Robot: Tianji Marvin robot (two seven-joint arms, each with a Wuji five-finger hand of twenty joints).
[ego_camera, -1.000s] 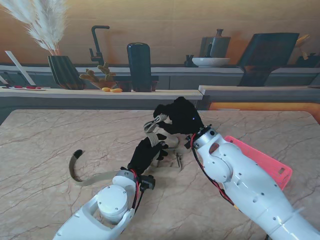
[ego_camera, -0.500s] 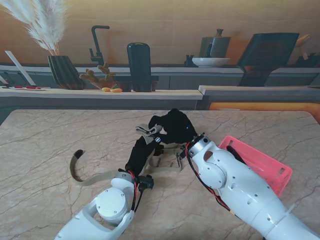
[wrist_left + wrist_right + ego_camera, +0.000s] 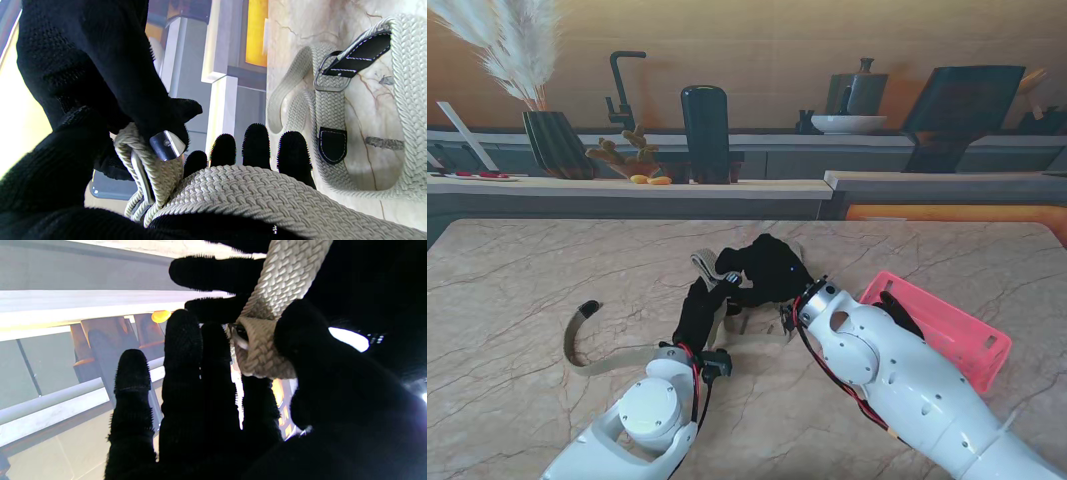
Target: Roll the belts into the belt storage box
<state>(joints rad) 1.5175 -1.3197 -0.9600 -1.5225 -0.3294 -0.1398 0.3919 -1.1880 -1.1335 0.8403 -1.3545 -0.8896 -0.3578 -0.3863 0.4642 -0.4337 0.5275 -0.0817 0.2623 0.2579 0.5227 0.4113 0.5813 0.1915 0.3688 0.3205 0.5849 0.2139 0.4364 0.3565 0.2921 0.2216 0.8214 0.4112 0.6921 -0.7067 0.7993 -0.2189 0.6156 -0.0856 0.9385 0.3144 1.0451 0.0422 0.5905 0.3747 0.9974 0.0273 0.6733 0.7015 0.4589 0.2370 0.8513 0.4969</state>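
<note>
Belt (image 3: pixel 617 352) lies left — storage box (image 3: pixel 957 325) right, on table (image 3: pixel 517 300).

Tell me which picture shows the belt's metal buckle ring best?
The left wrist view: the metal buckle ring lies sharp and whole on the marble table, threaded by the woven belt. The stand's view shows only tiny metal bits, half hidden by the arms. The right wrist view misses it.

Belt (image 3: pixel 592 352) loops clutter the desk (image 3: pixel 507 300) left of both hands, while the pink box (image 3: pixel 947 325) blocks the right.
</note>
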